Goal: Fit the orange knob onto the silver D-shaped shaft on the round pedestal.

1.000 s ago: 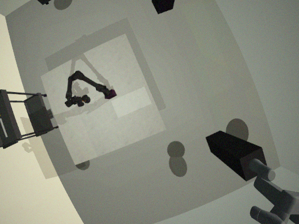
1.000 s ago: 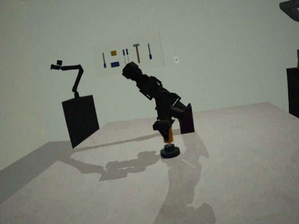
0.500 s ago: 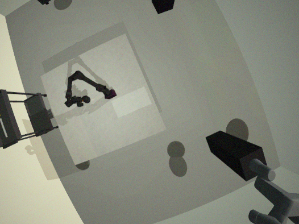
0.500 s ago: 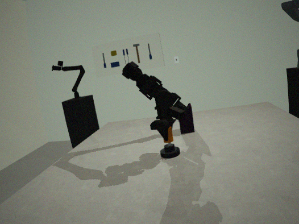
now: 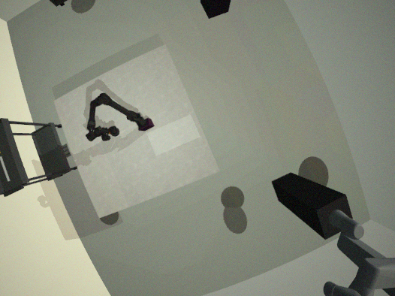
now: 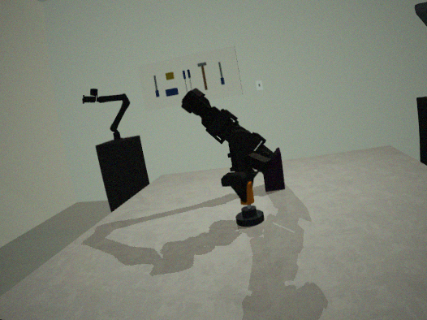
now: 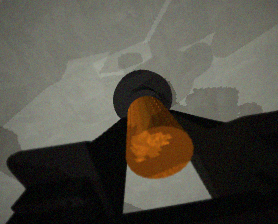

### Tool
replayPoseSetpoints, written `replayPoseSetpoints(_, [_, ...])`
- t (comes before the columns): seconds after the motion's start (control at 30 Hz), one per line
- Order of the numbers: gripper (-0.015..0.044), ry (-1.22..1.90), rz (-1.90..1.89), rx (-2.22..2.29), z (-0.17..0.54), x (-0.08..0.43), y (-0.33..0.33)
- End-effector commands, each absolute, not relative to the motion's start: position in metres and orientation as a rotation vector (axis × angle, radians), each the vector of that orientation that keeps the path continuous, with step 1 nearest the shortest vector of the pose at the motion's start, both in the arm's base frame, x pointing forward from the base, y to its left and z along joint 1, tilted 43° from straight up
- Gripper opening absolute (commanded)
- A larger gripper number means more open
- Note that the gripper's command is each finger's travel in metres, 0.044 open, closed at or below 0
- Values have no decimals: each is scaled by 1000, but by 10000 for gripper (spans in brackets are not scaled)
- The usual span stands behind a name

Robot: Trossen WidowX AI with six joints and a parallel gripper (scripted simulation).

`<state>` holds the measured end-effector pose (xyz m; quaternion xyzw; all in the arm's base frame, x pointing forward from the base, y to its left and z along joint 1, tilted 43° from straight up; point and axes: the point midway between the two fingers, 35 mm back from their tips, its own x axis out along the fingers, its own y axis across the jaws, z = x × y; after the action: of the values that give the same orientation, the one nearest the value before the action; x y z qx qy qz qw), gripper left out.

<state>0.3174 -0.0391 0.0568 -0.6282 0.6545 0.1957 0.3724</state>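
Currently I've got the jaws pinching the orange knob (image 6: 250, 194) (image 7: 159, 150), upright, just above the round pedestal (image 6: 249, 218) (image 7: 121, 95). Flat alignment: can't tell.

Matte black, jointed robot arm (image 5: 114, 107) (image 6: 239, 140), made of slim, straight links joined by chunkier, blocky housings, with small pale slivers at about the middle housings in the exterior view. Its base (image 5: 149, 124) (image 6: 275, 172) is a dark block tinged purple. The black gripper (image 6: 239, 186) (image 7: 147, 117) has two broad, angular fingers, tapering toward twelve o'clock in the wrist view.
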Motion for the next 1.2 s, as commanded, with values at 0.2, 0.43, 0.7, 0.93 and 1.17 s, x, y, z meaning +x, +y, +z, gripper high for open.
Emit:
replayPoseSetpoints(0.2, [0, 1676, 500, -1616, 60, 317, -36])
replayPoseSetpoints(0.43, [0, 1670, 322, -1471, 60, 318, -35])
replayPoseSetpoints(0.7, [0, 1669, 313, -1463, 58, 323, -36])
replayPoseSetpoints(0.93, [0, 1669, 313, -1463, 56, 323, -38])
replayPoseSetpoints(1.17, [0, 1669, 313, -1463, 57, 323, -37])
